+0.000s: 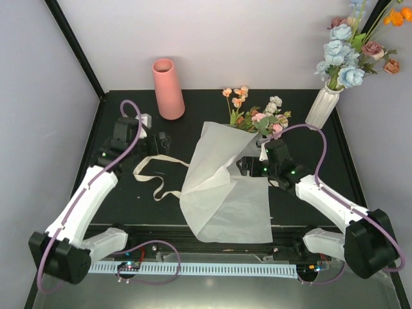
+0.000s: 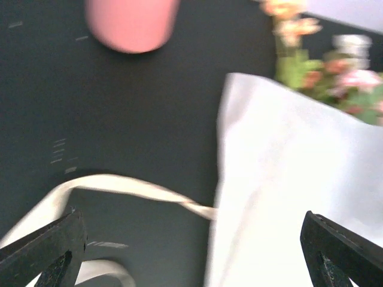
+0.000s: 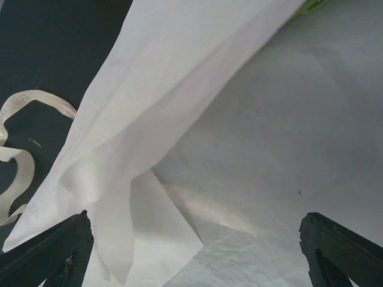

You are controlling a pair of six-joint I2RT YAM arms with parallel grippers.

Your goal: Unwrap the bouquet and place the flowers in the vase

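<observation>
Top external view: wrapping paper lies spread on the black table, cream-white and translucent. One flap is lifted and folded over along the sheet's left side.

The flowers, in pink, peach and cream with green leaves, lie at the paper's far end. Their heads poke out past its far edge and the stems are hidden under the sheet. None are in the pink vase, which stands upright, well apart from the paper, to its far left.

The cream ribbon lies untied and loose on the table, just left of the paper, with one end touching the paper's left edge.

The left gripper is left of the paper's far corner, above the ribbon loop. Its jaws are wide apart and nothing is between them. In the left wrist view both finger tips frame the ribbon and the paper's edge, clear of both.

The right gripper is over the paper's right side, just near of the flower heads. Its jaws are spread wide with no grip. In the right wrist view only the paper fold shows between the fingers. Cannot tell if they touch the sheet.

A white ribbed vase holding a blue and orange flower bunch stands far right of the paper, apart from it.
</observation>
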